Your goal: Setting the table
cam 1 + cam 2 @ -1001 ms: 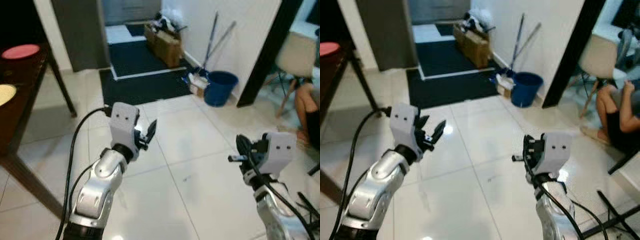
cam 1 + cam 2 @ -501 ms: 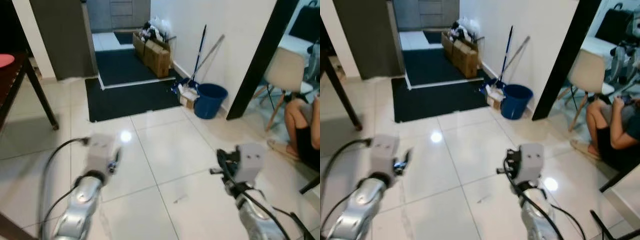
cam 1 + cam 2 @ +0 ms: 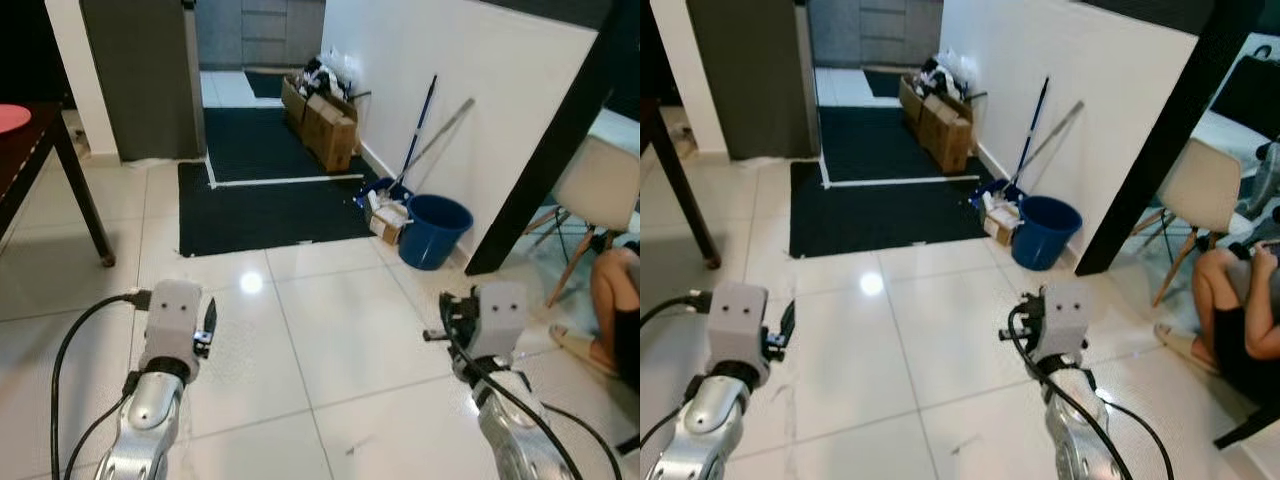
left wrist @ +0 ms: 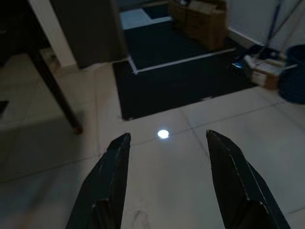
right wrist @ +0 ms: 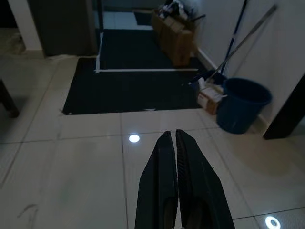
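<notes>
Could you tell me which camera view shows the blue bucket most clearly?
The left eye view: the blue bucket stands whole and well lit by the wall. The right eye view matches it; the right wrist view is dimmer, and the left wrist view cuts it off.

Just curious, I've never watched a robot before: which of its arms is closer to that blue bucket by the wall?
Right. The right gripper hangs over the tiles just short of the blue bucket; the left gripper is far across the floor, toward the table.

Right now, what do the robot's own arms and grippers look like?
Both arms are silver metal with rounded segments, each ending in a boxy pale grey wrist housing with two small dark dots. Black cables loop along each arm. The left gripper and right gripper each have two long, flat, tapering black fingers.
</notes>
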{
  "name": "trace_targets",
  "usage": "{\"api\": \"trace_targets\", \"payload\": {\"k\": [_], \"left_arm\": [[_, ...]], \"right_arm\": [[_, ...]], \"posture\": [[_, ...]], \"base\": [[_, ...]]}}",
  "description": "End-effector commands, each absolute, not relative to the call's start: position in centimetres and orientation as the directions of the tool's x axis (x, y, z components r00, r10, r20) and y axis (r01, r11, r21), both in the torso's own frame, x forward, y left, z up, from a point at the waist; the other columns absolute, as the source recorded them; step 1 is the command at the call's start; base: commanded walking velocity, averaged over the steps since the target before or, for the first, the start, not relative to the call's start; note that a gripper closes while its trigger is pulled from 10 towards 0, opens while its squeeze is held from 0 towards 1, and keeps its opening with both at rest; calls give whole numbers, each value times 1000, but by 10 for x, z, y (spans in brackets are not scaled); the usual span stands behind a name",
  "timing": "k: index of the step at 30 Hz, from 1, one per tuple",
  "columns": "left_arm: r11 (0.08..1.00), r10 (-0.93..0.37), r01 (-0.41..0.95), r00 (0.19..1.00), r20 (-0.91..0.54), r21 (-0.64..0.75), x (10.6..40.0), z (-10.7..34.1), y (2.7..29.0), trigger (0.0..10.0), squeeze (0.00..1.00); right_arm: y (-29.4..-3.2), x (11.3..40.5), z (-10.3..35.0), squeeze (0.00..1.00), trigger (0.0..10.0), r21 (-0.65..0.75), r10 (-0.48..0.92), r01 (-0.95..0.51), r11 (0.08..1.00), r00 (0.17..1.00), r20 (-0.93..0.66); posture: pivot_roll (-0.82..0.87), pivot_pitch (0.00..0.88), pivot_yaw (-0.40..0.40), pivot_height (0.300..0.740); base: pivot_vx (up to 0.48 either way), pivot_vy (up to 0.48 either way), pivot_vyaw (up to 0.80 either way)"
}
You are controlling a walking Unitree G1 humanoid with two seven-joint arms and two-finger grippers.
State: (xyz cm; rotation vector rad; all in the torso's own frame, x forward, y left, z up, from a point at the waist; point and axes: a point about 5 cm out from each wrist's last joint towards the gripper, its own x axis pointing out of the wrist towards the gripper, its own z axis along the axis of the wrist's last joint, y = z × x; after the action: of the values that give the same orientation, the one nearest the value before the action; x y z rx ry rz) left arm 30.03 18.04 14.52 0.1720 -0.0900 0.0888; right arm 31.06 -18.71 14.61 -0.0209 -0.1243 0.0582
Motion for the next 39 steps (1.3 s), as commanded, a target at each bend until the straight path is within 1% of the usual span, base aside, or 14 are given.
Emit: {"api": "trace_targets", "payload": {"k": [1, 6, 10, 13, 19, 20, 22, 24, 26, 31, 36, 39], "left_arm": [[983, 61, -74, 995, 81, 167, 300, 139, 173, 10000, 0], [983, 24, -40, 995, 96, 176, 300, 141, 166, 10000, 0], [983, 18, -38, 994, 112, 181, 303, 149, 170, 10000, 0], [980, 11, -38, 991, 135, 198, 304, 154, 176, 10000, 0], [980, 15, -40, 991, 133, 193, 301, 152, 175, 10000, 0], [979, 8, -33, 992, 126, 199, 300, 148, 172, 10000, 0], [978, 0, -26, 993, 122, 205, 297, 145, 169, 10000, 0], [977, -3, -17, 995, 96, 213, 292, 133, 169, 10000, 0], [977, 11, -26, 997, 72, 213, 287, 126, 173, 10000, 0], [976, 14, -25, 998, 57, 214, 283, 119, 172, 10000, 0], [978, 9, -18, 999, 46, 206, 281, 115, 169, 10000, 0], [980, -14, 7, 999, 37, 199, 281, 112, 162, 10000, 0]], "right_arm": [[-193, 308, 141, 0, 10000, -18, 63, -61, 998, 992, 111], [-185, 306, 136, 0, 10000, 8, 111, -112, 994, 989, 100], [-177, 304, 132, 0, 10000, 31, 123, -126, 991, 988, 97], [-170, 309, 129, 0, 10000, 38, 147, -151, 988, 985, 95], [-173, 309, 127, 0, 10000, 26, 152, -155, 988, 984, 90], [-178, 309, 127, 0, 10000, 23, 145, -147, 989, 986, 88], [-183, 308, 126, 0, 10000, 25, 133, -136, 990, 987, 85], [-187, 308, 119, 0, 10000, 31, 110, -112, 993, 991, 69], [-188, 305, 109, 0, 10000, 67, 59, -62, 996, 997, 43], [-184, 297, 96, 0, 10000, 64, 75, -76, 995, 997, 12], [-186, 295, 95, 0, 10000, 64, 64, -65, 996, 998, 14], [-196, 296, 100, 0, 10000, 78, 9, -12, 997, 999, 38]], "posture": [[67, 78, -1, 740], [70, 72, 7, 740], [89, 72, 12, 740], [106, 54, 19, 740], [80, 40, 20, 740], [84, 6, 18, 740], [90, 0, 24, 740], [83, 0, 23, 740], [90, 0, 12, 740], [98, 0, 12, 740], [89, 0, 20, 740], [72, 0, 33, 740]], "base": [[382, 0, 0], [382, 0, 0], [380, 0, 0], [380, 0, 0], [381, 0, 0], [382, 0, 0], [381, 0, 0], [375, 0, 0], [371, 0, 0], [359, 0, 0], [351, 0, 0], [352, 0, 0]]}}
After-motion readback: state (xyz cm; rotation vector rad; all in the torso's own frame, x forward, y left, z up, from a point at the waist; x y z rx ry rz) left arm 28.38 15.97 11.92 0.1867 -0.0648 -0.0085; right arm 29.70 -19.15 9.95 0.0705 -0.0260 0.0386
